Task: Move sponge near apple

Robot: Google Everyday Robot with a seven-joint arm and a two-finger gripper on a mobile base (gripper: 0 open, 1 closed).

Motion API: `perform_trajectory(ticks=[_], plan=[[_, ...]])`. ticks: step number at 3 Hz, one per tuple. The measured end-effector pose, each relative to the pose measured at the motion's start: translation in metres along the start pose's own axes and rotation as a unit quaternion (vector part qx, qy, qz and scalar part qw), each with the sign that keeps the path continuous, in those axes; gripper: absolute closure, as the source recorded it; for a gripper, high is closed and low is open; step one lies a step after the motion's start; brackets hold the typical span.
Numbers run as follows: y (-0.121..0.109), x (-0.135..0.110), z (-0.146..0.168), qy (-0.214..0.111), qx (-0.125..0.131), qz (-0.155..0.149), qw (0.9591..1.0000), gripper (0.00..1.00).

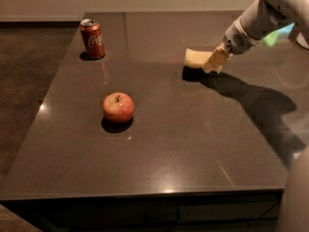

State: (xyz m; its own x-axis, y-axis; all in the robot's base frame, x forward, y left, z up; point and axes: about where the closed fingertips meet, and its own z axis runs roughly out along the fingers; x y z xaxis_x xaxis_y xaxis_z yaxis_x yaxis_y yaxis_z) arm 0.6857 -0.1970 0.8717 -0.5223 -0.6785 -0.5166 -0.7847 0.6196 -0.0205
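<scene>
The pale yellow sponge (196,58) is at the back right of the dark table (169,144), held a little above the surface with its shadow just beneath. My gripper (215,62) comes in from the upper right and is shut on the sponge's right end, its pale fingers (216,58) covering that end. The red apple (118,107) with yellowish patches and a short stem sits left of the table's middle, well to the front left of the sponge.
A red soda can (92,38) stands upright at the back left corner. The arm's shadow falls across the right side of the table. Part of my white body (295,197) fills the lower right corner. Dark floor lies to the left.
</scene>
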Motion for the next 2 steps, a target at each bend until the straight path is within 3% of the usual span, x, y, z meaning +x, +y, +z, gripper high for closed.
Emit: perform_trajectory(ticks=[2], plan=[[0.068, -0.004, -0.010, -0.001, -0.029, -0.084, 0.9960, 1.00]])
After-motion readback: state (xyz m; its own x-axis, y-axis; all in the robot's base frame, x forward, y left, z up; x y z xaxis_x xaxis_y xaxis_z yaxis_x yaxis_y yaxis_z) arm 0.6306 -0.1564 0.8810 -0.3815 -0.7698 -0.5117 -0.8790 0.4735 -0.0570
